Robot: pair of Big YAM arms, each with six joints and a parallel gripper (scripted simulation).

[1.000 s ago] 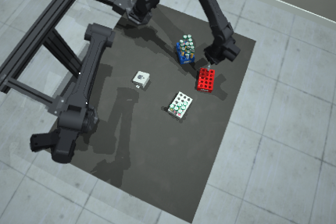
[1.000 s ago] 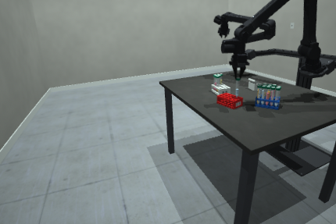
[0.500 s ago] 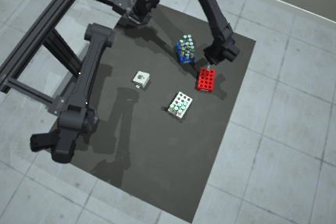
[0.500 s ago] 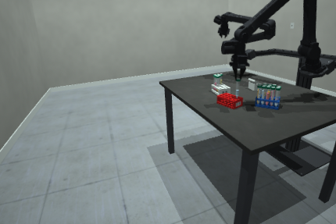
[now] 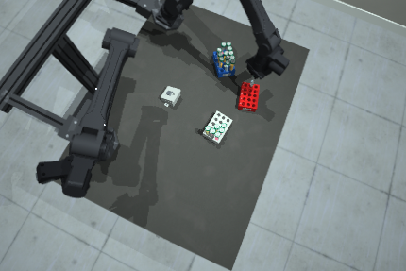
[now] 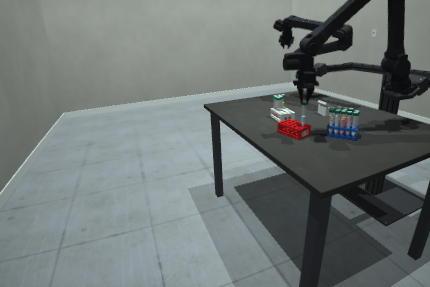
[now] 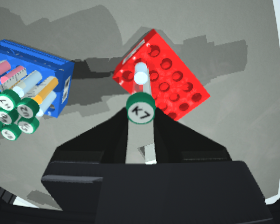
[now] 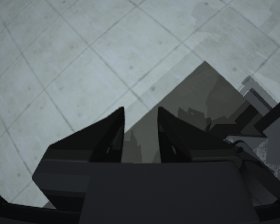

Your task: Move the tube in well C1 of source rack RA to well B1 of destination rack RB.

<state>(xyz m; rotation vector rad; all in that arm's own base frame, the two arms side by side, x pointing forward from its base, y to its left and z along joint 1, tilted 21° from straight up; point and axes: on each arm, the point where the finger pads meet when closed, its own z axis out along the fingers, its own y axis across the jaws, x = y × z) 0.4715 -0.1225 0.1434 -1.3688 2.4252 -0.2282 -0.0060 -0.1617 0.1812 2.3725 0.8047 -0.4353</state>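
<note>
Right of centre in the top view, the left gripper [image 5: 253,77] [image 6: 305,99] [image 7: 140,113] clamps the K7 tube [image 5: 252,82] [image 6: 303,115] [image 7: 141,109] over the red rack [image 5: 248,107] [image 6: 295,132] [image 7: 187,92]; at lower left, the right gripper's [image 8: 141,109] jaws stand apart.

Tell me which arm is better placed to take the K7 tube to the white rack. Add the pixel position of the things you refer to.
Left, I'd judge: its gripper [image 5: 252,76] [image 6: 305,101] [image 7: 140,112] already holds the tube [image 6: 303,119] [image 7: 141,111]; the right gripper [image 6: 286,45] [image 8: 141,113] is empty, farther off.
</note>
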